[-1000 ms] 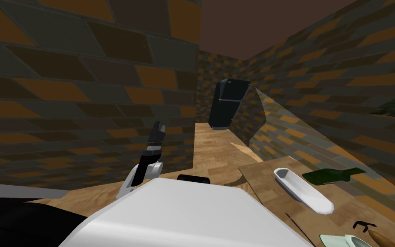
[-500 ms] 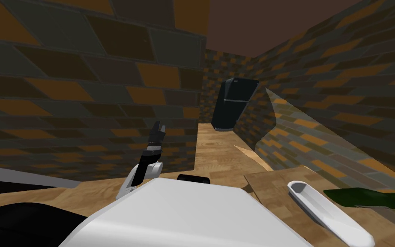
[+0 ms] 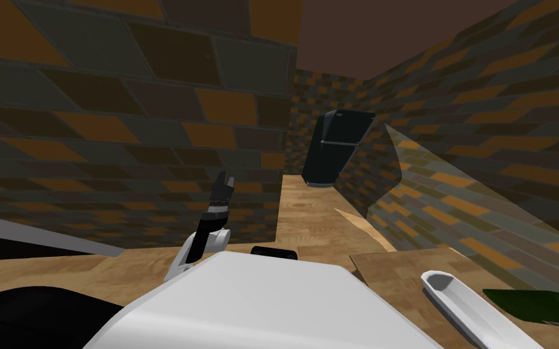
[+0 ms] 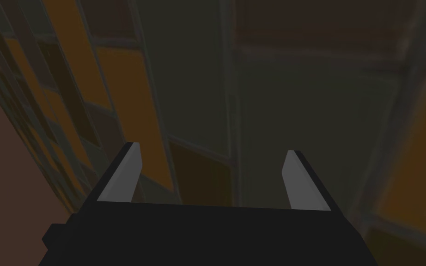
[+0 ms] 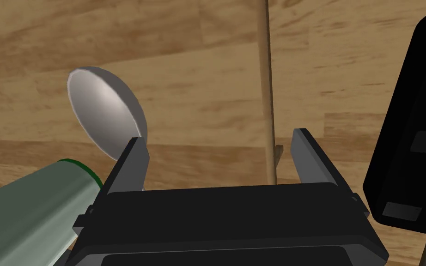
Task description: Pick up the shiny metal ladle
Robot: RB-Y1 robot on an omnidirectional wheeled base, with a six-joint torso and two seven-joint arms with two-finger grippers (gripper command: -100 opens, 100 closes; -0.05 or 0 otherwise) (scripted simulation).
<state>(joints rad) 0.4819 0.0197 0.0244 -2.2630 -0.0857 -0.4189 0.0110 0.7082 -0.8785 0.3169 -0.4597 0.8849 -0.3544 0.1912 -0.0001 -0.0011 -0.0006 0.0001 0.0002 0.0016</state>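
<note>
- The right gripper (image 5: 219,136) hangs over a wood-grain top (image 5: 198,55), fingers spread wide and holding nothing.
- The ladle (image 5: 103,111) lies on that top. Its bowl shows just past the tip of one finger, partly behind it, and the handle is hidden.
- The bowl is a smooth grey oval, shallow, with a thin rim and a soft sheen.
- A pale green cylinder (image 5: 27,214) with a dark green rim lies close beside the same finger, its end near the bowl.
- A thin brown rod (image 5: 267,92) runs straight across the top beyond the gap, nearer the other finger.
- A black block (image 5: 415,138) with grey patches stands close outside that other finger.
- Between bowl and rod the wood is bare.
- In the head view a wooden table (image 3: 393,272) sits low on the right. It carries a long white dish (image 3: 472,309) and, just beside it, a dark green bottle (image 3: 539,303).
- A dark fridge (image 3: 336,148) stands at the far end of a plank floor (image 3: 308,212), between patterned brick walls.
- The left gripper (image 3: 228,180) is raised before the left wall, and its fingers (image 4: 124,180) stand wide apart and empty.
</note>
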